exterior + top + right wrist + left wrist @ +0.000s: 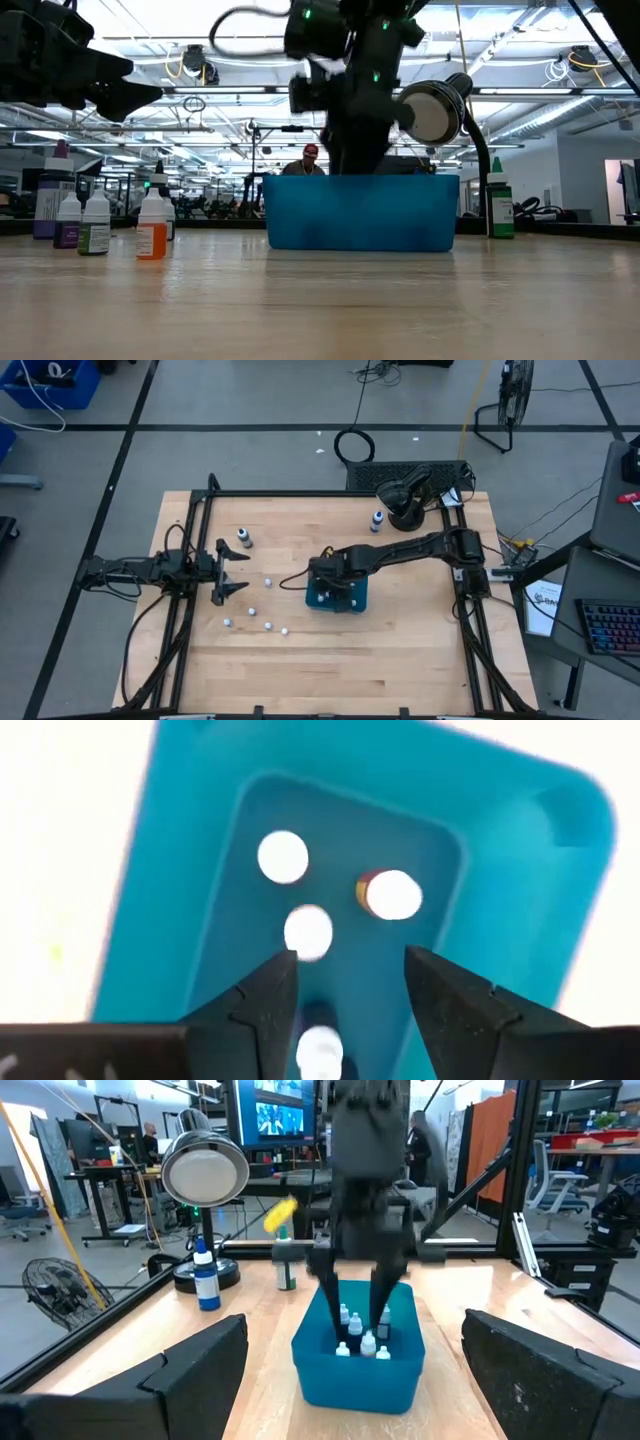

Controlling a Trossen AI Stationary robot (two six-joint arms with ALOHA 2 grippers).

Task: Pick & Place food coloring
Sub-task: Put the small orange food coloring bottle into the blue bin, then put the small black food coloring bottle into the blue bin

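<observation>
Right gripper (345,985) over the teal tray (358,600), fingers parted, holding nothing.
We count at least five food coloring bottles (362,1338) in the tray, more loose on the table (400,660); left gripper (228,572) waits wide open.

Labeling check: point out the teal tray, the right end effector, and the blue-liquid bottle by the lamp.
teal tray (350,1380): left wrist view, front wall.
right end effector (350,982): right wrist view, midway between the fingertips.
blue-liquid bottle (206,1284): left wrist view, body.
</observation>
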